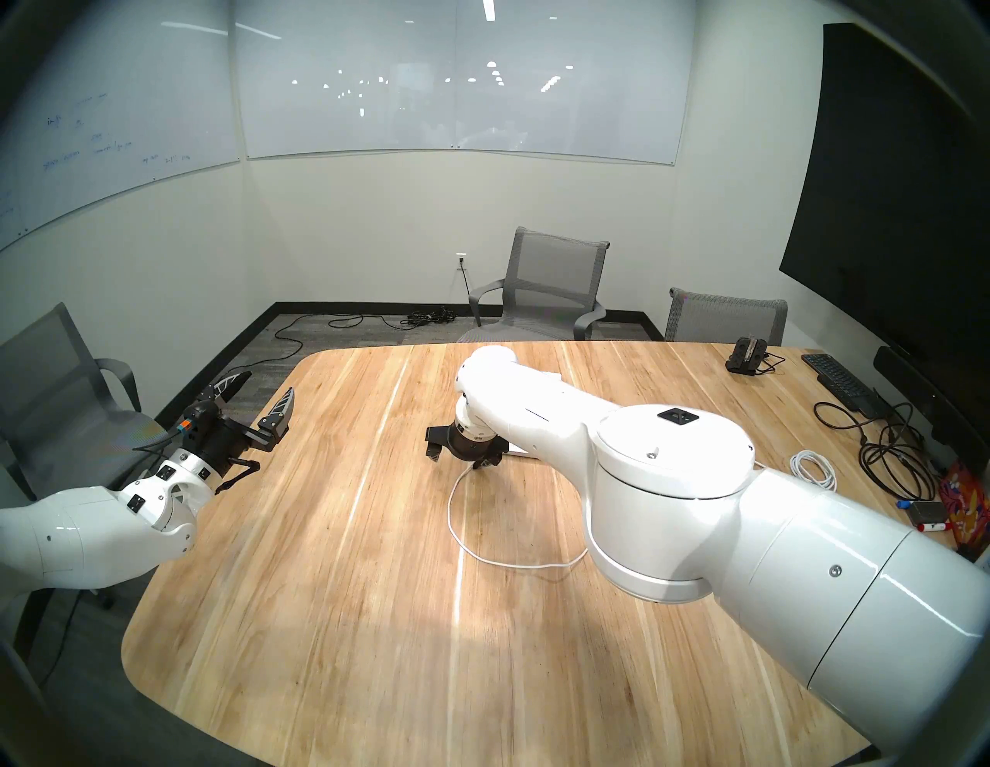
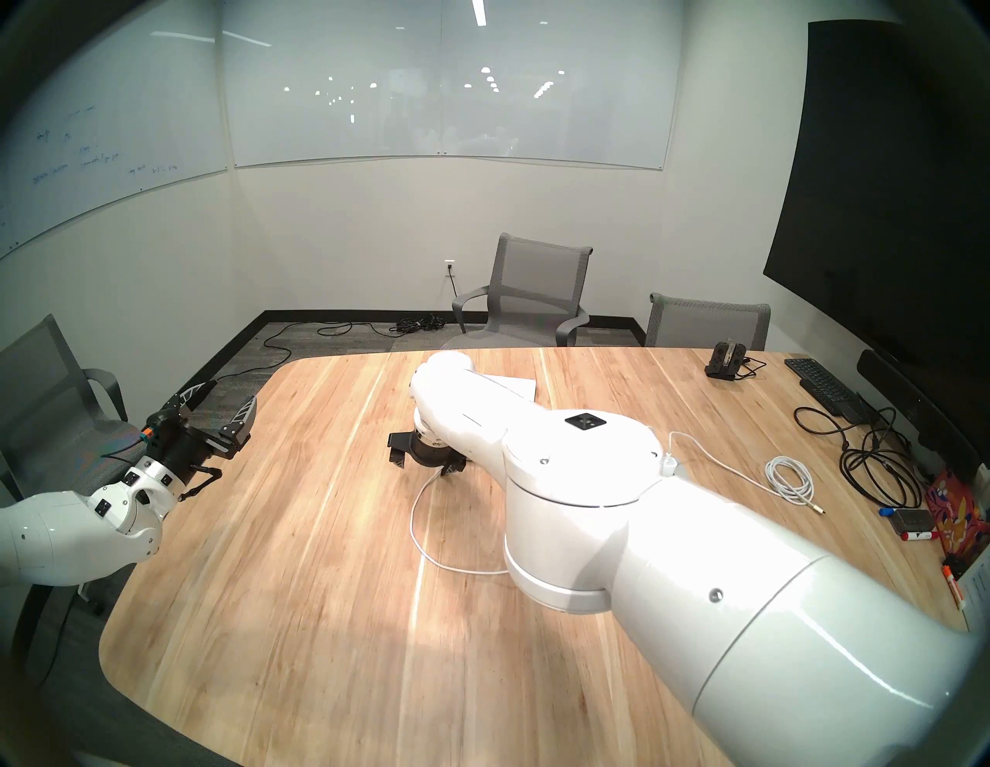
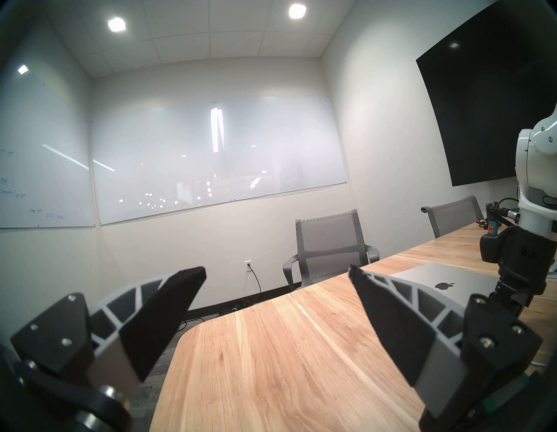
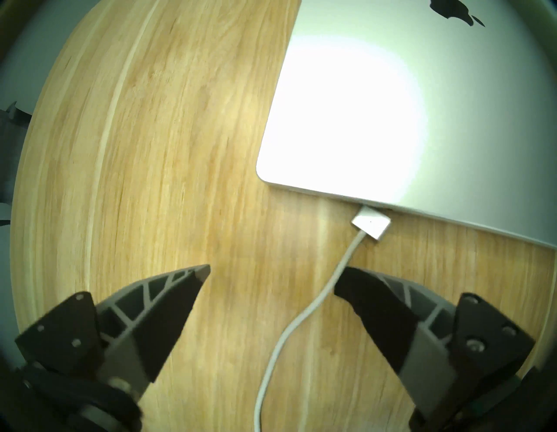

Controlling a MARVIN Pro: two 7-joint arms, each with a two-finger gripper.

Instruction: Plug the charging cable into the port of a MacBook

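Note:
The silver MacBook (image 4: pixel 422 120) lies shut on the wooden table (image 1: pixel 321 589), its apple logo (image 4: pixel 455 13) at the top of the right wrist view. The charging cable's flat connector (image 4: pixel 370 224) sits against the laptop's thin side edge near the corner and hides the port. Its white cord (image 4: pixel 304 313) runs back between the fingers of my right gripper (image 4: pixel 272 276), which is open and holds nothing; the cord passes close to one fingertip (image 4: pixel 346 282). The head view shows that gripper (image 1: pixel 463 455) pointing down above the cord's loop (image 1: pixel 455 514). My left gripper (image 1: pixel 257 399) hovers open over the table's left edge.
A white power brick (image 2: pixel 669 463) and a bundled white cord (image 2: pixel 793 476) lie to the right of my right arm. A black keyboard (image 1: pixel 841 380), black cables (image 1: pixel 889 455) and a small black device (image 1: pixel 747 356) crowd the far right. Grey chairs (image 1: pixel 552 289) stand around the table.

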